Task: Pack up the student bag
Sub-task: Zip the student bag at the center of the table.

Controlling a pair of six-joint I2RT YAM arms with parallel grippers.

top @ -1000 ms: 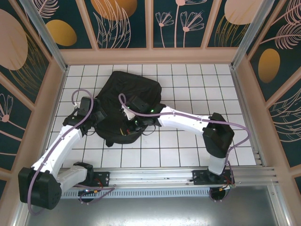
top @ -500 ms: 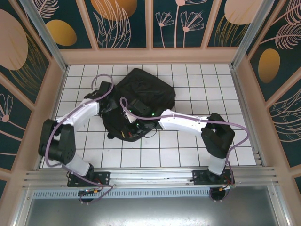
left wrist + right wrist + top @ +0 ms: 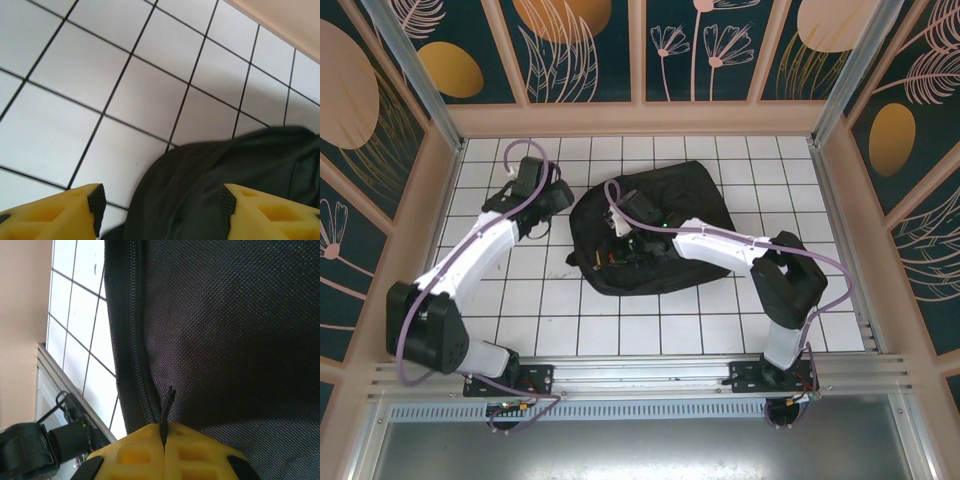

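Right gripper jaws pinching thin black tab on large soft black fabric backpack; left gripper jaws spread at its edge.

A thin black strip is hiding its lower end inside the right pincer's tight grip and is too small to identify. Ahead of the left pincer, the bag is running off the right and bottom edges.

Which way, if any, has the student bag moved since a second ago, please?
Yes. The student bag slid rightward over the tiled table, nearer the right wall.
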